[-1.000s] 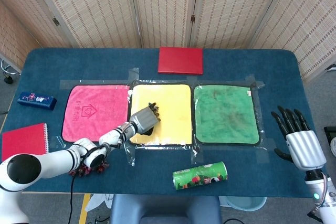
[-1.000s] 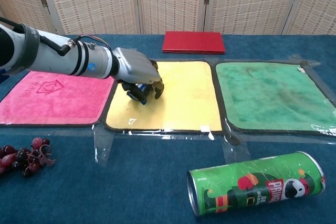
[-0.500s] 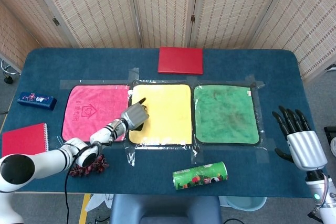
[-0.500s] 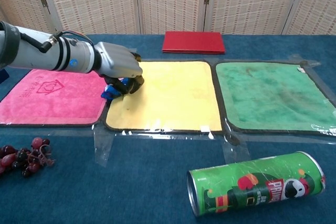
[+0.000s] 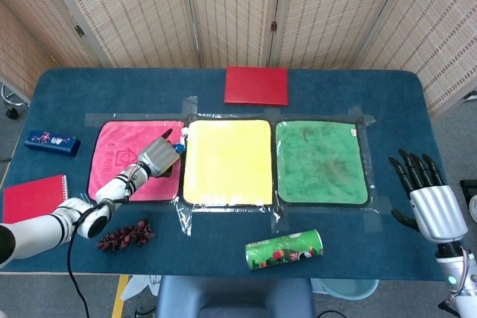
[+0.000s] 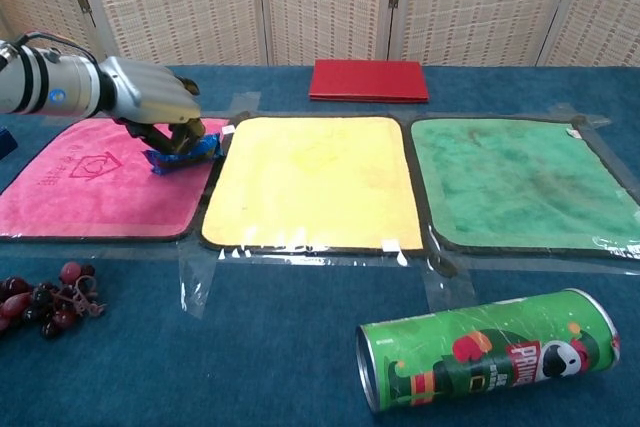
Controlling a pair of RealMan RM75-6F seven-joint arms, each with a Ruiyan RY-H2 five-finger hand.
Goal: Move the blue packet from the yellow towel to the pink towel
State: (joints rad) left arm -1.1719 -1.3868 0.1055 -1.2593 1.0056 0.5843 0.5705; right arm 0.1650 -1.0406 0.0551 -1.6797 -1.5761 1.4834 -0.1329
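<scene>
My left hand point(image 6: 150, 102) grips the blue packet point(image 6: 180, 155) and holds it over the right part of the pink towel point(image 6: 70, 192). In the head view the left hand point(image 5: 155, 159) covers most of the packet, with a bit of blue point(image 5: 177, 150) showing at the pink towel's point(image 5: 119, 161) right edge. The yellow towel point(image 6: 315, 179) point(image 5: 227, 160) lies bare beside it. My right hand point(image 5: 425, 202) hovers off the table's right edge, fingers spread, holding nothing.
A green towel point(image 5: 320, 160) lies right of the yellow one. A green chips can point(image 6: 490, 347) lies on its side near the front edge. Grapes point(image 6: 45, 297) sit front left. A red book point(image 5: 256, 85) lies at the back, a red notebook point(image 5: 33, 199) and blue box point(image 5: 51, 141) at far left.
My left hand has carried the blue packet leftward, off the yellow towel and over the pink towel. The right hand has stayed in place.
</scene>
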